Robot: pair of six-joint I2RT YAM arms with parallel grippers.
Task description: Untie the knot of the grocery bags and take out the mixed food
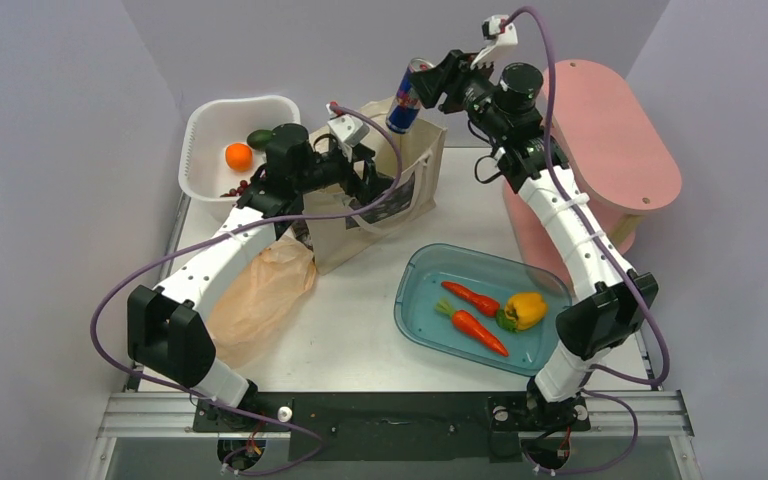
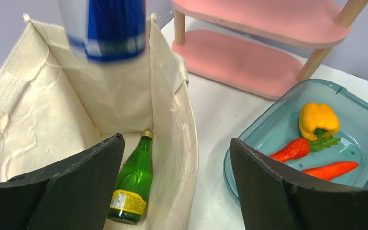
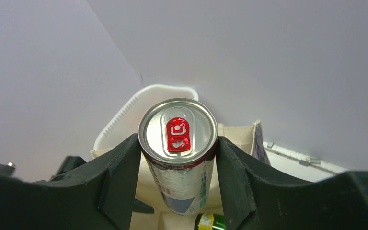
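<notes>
My right gripper [image 3: 178, 139] is shut on a blue-silver can [image 3: 179, 143], held upright in the air above the cream canvas tote [image 1: 415, 170]. In the top view the can [image 1: 408, 97] hangs over the tote's back edge. My left gripper [image 2: 176, 139] is open, its fingers wide apart on either side of the tote's side wall [image 2: 172, 143] without pinching it. A green yellow-capped bottle [image 2: 133, 179] lies on the tote's floor. The peach-orange plastic bag [image 1: 260, 290] lies flat under my left arm; its knot is out of view. Two carrots [image 1: 472, 298] [image 1: 480, 331] lie in the teal tray. An avocado [image 1: 260, 138] sits in the white basket.
The teal tray [image 1: 420, 290] at front right also holds a yellow bell pepper [image 1: 526, 309]. A white basket [image 1: 200, 150] at back left holds a round orange fruit [image 1: 239, 155]. A pink three-level shelf [image 1: 610, 150] stands at back right behind my right arm.
</notes>
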